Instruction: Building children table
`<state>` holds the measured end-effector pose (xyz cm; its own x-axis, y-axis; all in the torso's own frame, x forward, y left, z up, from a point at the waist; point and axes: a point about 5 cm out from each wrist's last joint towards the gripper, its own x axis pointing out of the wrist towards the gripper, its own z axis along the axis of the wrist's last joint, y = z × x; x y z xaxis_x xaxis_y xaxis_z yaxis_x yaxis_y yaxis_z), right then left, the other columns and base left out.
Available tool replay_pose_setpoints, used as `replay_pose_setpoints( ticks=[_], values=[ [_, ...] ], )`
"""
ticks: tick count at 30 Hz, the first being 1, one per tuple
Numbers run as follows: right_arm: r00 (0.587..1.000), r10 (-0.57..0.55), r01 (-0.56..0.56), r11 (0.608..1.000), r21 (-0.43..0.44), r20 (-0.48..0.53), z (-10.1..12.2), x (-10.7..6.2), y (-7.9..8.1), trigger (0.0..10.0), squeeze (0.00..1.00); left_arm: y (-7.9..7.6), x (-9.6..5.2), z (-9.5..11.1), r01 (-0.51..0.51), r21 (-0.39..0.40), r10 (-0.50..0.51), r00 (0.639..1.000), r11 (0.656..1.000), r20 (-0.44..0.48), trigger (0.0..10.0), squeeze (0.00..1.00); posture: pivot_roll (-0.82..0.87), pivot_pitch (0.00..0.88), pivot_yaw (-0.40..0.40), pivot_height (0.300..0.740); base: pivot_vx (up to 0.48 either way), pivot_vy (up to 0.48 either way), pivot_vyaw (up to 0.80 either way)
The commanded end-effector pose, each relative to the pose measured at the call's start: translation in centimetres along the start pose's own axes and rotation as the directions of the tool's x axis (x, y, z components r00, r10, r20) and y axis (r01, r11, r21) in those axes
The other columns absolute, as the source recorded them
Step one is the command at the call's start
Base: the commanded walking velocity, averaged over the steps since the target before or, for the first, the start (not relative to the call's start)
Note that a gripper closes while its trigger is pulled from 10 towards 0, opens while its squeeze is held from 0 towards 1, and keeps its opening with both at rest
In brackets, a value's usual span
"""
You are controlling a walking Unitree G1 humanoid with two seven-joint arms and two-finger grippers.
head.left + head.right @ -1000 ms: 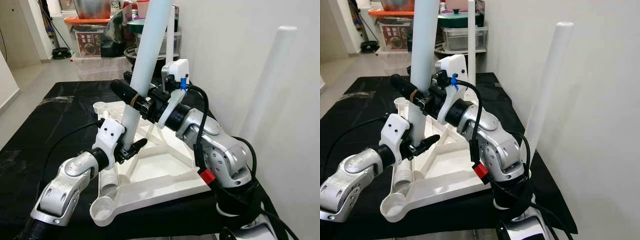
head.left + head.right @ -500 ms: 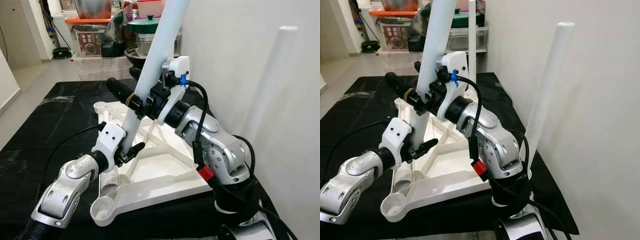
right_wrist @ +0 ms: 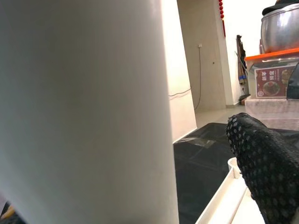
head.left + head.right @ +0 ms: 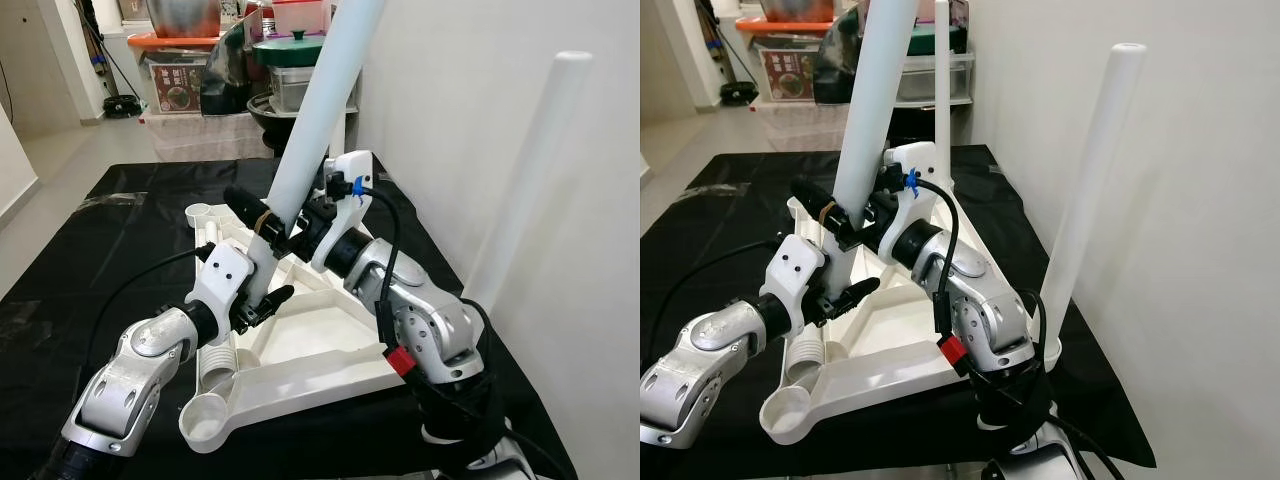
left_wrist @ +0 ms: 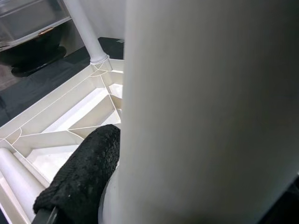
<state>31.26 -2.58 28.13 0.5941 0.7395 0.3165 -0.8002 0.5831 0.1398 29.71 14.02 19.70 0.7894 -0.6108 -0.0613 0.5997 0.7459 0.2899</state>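
Black cloth over the work table (image 4: pixel 120 215), white wall alongside, storage boxes behind. The upturned white tabletop (image 4: pixel 310 335) lies there, two legs already standing in corners. Both claws grip a third white leg (image 4: pixel 315 110), tilted: right gripper (image 4: pixel 262 212) clamped higher, left gripper (image 4: pixel 262 298) pinching near its foot. Looks like seating time; next it needs straightening over a free socket (image 4: pixel 207 418). The box label is unreadable.

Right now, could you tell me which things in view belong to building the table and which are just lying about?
Job in hand:
white plastic tabletop, upside down
tilted white leg tube, held by left gripper and right gripper
upright fitted white leg

Lying about:
clear storage boxes
green pot lid
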Motion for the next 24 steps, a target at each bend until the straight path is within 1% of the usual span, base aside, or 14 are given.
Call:
replay_pose_setpoints(
  ticks=[1, 6, 8, 9, 11, 12, 20, 24],
  values=[
    [1.000, -0.003, 0.002, 1.000, 0.012, 0.007, -0.2, 0.2, 0.2, 10.0, 0.00, -0.4, 0.3, 0.8, 0.031, 0.029, -0.032, 0.999, 0.999, 0.033, 10.0, 0.00, 0.05, 0.000, -0.001, 0.740, 0.000, 0.000, 0.00],
    [1.000, -0.008, 0.008, 1.000, 0.027, 0.028, -0.4, 0.3, 0.5, 10.0, 0.00, -0.4, 0.3, 0.7, 0.034, 0.021, -0.035, 0.999, 0.999, 0.032, 10.0, 0.00, 0.05, 0.000, -0.002, 0.740, 0.000, 0.000, 0.00],
    [0.998, -0.014, 0.012, 0.999, 0.039, 0.053, -0.2, 0.4, 0.6, 10.0, 0.00, -0.6, 0.3, 0.5, 0.040, 0.018, -0.041, 0.999, 0.999, 0.025, 10.0, 0.00, 0.04, 0.000, -0.001, 0.740, 0.000, 0.000, 0.00],
    [0.998, -0.006, 0.003, 0.999, 0.037, 0.069, -0.1, 0.5, 0.9, 2.6, 0.00, -0.7, 0.3, 0.4, 0.045, 0.015, -0.045, 0.999, 0.999, 0.022, 10.0, 0.00, 0.04, 0.000, 0.000, 0.740, 0.000, 0.000, 0.00],
    [0.997, 0.000, -0.003, 0.999, 0.034, 0.080, 0.0, 0.6, 1.0, 2.6, 0.00, -0.7, 0.3, 0.3, 0.047, 0.014, -0.048, 0.999, 0.999, 0.021, 10.0, 0.00, 0.04, 0.000, 0.000, 0.740, 0.000, 0.000, 0.00],
    [0.996, 0.006, -0.009, 1.000, 0.030, 0.088, 0.1, 0.6, 1.1, 0.0, 0.00, -0.8, 0.3, 0.3, 0.049, 0.013, -0.049, 0.999, 0.999, 0.020, 10.0, 0.00, 0.04, 0.000, 0.001, 0.740, 0.000, 0.000, 0.00],
    [0.992, 0.071, -0.074, 0.997, 0.027, 0.107, 0.0, 0.3, 2.0, 0.0, 0.00, -0.7, 0.3, 0.0, 0.055, 0.010, -0.055, 0.998, 0.998, 0.008, 10.0, 0.00, 0.04, 0.000, 0.000, 0.740, 0.000, 0.000, 0.00],
    [0.991, 0.079, -0.083, 0.996, 0.029, 0.111, 0.0, 0.2, 2.1, 0.0, 0.00, -0.7, 0.3, 0.0, 0.061, 0.014, -0.061, 0.998, 0.998, 0.004, 10.0, 0.00, 0.04, 0.000, 0.000, 0.740, 0.000, 0.000, 0.00]
  ],
)
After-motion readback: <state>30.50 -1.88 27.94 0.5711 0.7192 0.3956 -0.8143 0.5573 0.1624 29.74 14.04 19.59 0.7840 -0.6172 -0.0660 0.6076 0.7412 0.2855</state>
